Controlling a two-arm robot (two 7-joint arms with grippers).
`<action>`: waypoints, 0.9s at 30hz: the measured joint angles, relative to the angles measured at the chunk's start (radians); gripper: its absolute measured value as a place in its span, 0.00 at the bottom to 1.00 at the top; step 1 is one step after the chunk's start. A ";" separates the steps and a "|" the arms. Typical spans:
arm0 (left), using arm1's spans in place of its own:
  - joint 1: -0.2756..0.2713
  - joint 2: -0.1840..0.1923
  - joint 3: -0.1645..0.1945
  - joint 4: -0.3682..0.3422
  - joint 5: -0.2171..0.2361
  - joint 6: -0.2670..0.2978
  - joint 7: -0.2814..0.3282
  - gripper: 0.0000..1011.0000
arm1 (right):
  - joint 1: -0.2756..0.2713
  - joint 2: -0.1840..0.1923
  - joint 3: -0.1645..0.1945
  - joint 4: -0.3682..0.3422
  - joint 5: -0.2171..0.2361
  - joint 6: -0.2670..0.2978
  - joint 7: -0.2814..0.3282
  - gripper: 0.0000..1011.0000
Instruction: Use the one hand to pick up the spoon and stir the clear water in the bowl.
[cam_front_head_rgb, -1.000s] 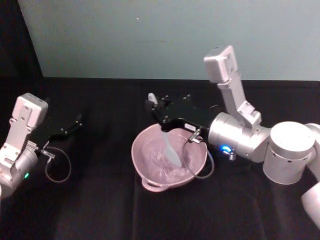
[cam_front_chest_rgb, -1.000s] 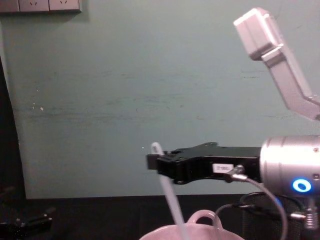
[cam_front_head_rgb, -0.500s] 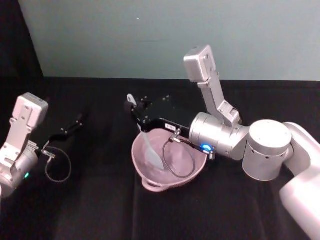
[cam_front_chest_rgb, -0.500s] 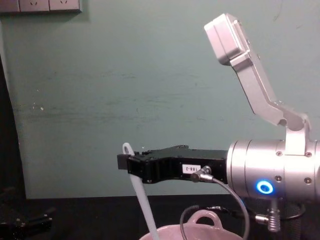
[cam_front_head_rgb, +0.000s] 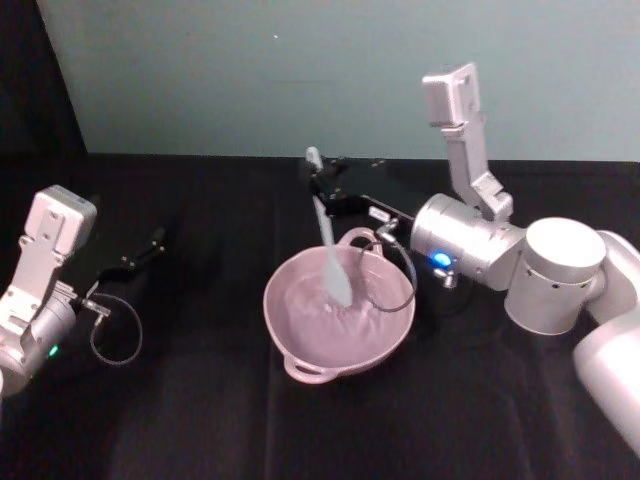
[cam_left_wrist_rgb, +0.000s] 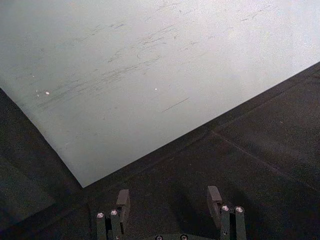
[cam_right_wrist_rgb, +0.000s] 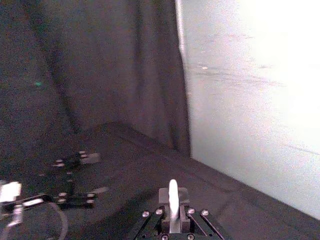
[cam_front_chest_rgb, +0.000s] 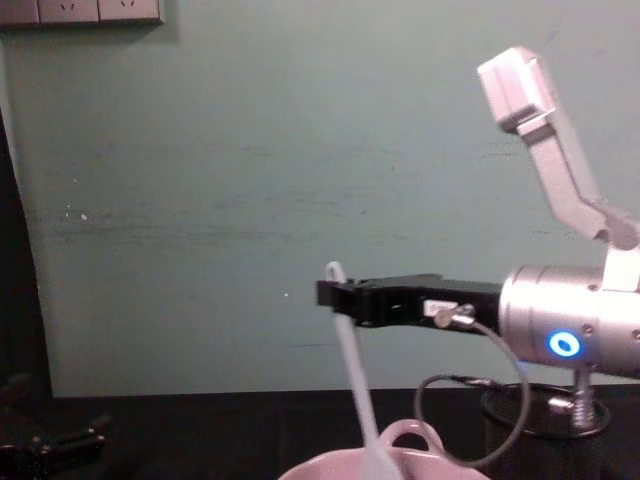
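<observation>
The pale pink bowl (cam_front_head_rgb: 283, 335) sits mid-table with water in it; its loop handle (cam_front_chest_rgb: 408, 436) rises at the far rim. My right gripper (cam_front_head_rgb: 322, 188) is above the bowl's far edge, shut on the upper handle of the white spoon (cam_front_head_rgb: 328, 245). The spoon slants down and its flat head dips into the water. From the chest the right gripper (cam_front_chest_rgb: 338, 296) holds the spoon (cam_front_chest_rgb: 354, 375) just below its top end. The right wrist view shows the spoon's handle (cam_right_wrist_rgb: 173, 196) clamped upright between the jaws. My left gripper (cam_front_head_rgb: 148, 246) rests open at the left, far from the bowl.
A black wire-mesh cup (cam_front_chest_rgb: 545, 425) stands behind my right arm, to the bowl's right. A black cable (cam_front_head_rgb: 395, 285) loops from the right wrist over the bowl's right rim. The table is covered in black cloth; a green wall stands close behind.
The right gripper has swung with the spoon from the bowl's left side back toward the far middle. The spoon head has swept through the water. The left arm has not moved.
</observation>
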 joint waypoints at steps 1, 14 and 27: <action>0.000 0.000 0.000 0.000 0.000 0.000 0.000 1.00 | -0.001 0.010 0.007 -0.008 -0.008 0.002 -0.014 0.11; 0.000 0.000 0.000 0.000 0.000 0.000 0.000 1.00 | -0.047 0.073 0.042 -0.100 -0.055 0.031 -0.050 0.11; 0.000 0.000 0.000 0.000 0.000 0.000 0.000 1.00 | -0.088 0.083 -0.004 -0.202 -0.083 0.066 -0.018 0.11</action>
